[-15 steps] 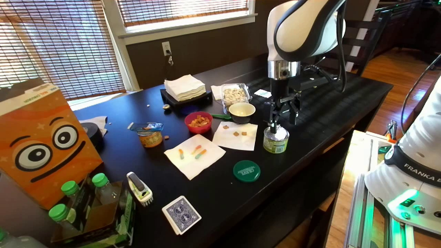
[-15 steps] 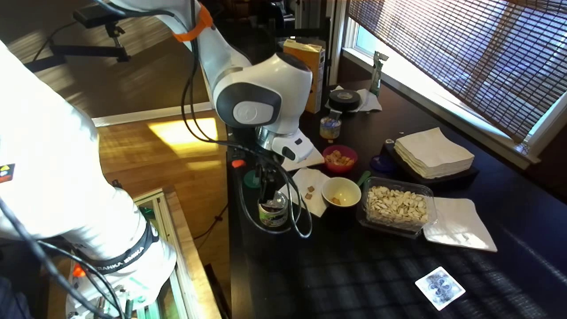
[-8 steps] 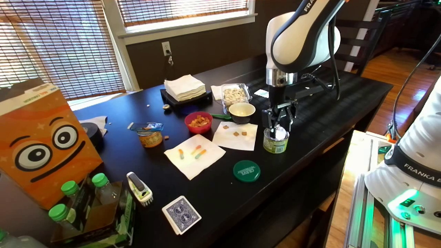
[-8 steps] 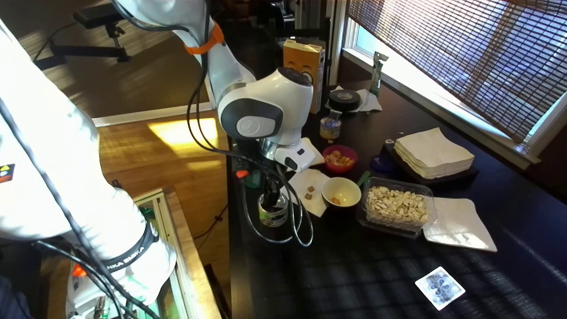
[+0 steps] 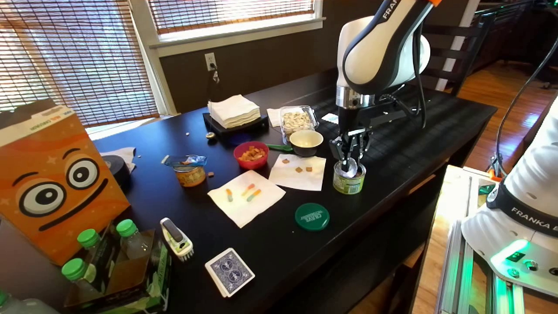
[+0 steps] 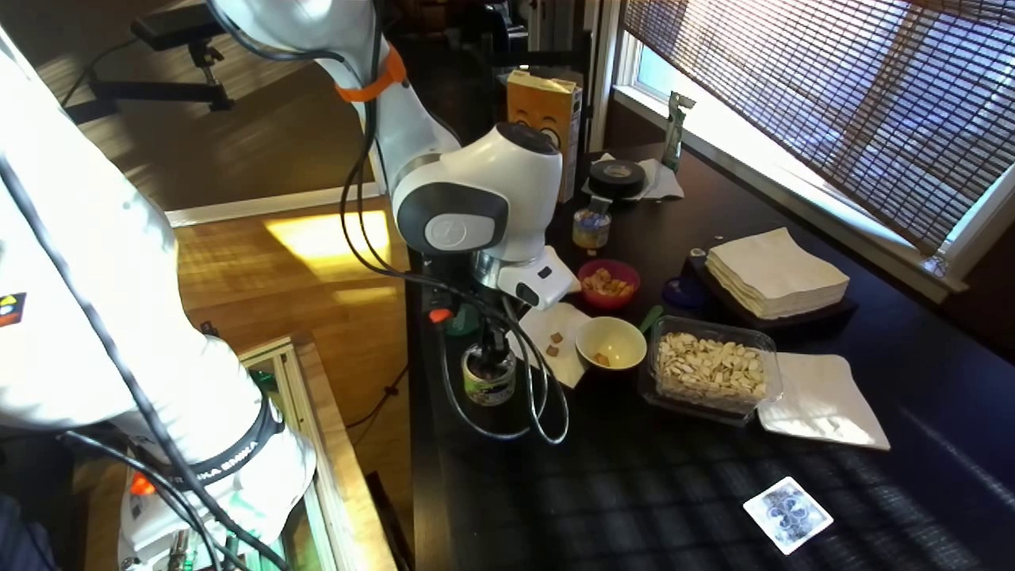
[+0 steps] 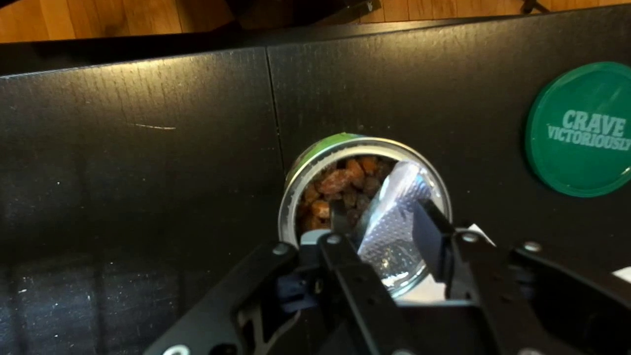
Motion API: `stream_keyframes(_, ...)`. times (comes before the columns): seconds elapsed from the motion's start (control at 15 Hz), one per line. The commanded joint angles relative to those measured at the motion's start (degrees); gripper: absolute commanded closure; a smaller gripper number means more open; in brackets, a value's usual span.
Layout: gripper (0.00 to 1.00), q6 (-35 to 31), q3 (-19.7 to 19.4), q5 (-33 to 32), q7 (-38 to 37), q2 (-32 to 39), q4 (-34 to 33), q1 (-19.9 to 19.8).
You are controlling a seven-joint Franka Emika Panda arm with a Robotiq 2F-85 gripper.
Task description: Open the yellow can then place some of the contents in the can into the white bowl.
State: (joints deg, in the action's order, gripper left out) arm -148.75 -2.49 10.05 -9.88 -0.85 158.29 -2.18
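The yellow can (image 5: 348, 185) may be tipped over if its side or rim is bumped by the pincer (image 7: 383, 215), because it is held steady by nothing that can be seen. If that happens, the brown raisin-like bits (image 7: 335, 181) may be spilled on the dark surface (image 7: 148, 197). The can is set near the edge of the surface, so it could even be knocked off if it is pushed that way. The shiny foil lid (image 7: 397, 222) is curled back from only part of the top; it may be torn, or let slip, if it is pushed badly, and then the bits could be covered. Some bits could also be dropped on the way to the white bowl (image 6: 626, 337), as small soft things may be hard to pinch.

The can is placed upright right under the pincer, with its mouth at the tips. The pincer is spread, and a gap is seen between its two fingers (image 7: 430, 241) in the wrist view. One finger is set over the bits, and the other is set over the foil; whether the foil is touched cannot be told. The bowl is found near the can, farther from the edge
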Motion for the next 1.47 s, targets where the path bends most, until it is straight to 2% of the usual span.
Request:
stream_keyframes(0.0, 0.64, -1.5, -0.1, 1.4, -0.2, -0.5, -0.1, -0.1)
stream_keyframes(0.07, 0.64, -1.5, 0.0, 2.4, 0.7, -0.7, -0.1, 0.0)
stream_keyframes(0.27, 0.8, 0.6, -0.1, 9.6, 4.4, -1.0, -1.0, 0.2)
stream_keyframes(0.33, 0.81, 0.8, -0.2, 11.4, 4.6, -0.9, -1.1, 0.1)
stream_keyframes(0.53, 1.0, 0.5, -0.6, 14.1, 3.6, -1.0, -1.2, -0.4)
stream_keyframes(1.0, 0.98, 1.5, -1.3, 15.0, 0.9, -1.7, -1.6, -0.8)
stream_keyframes(1.2, 0.97, 3.0, -1.4, 13.7, -5.5, -1.2, -2.3, -1.0)
stream_keyframes(1.4, 0.98, 4.5, -1.6, 15.2, -10.3, -0.8, -3.5, -1.3)
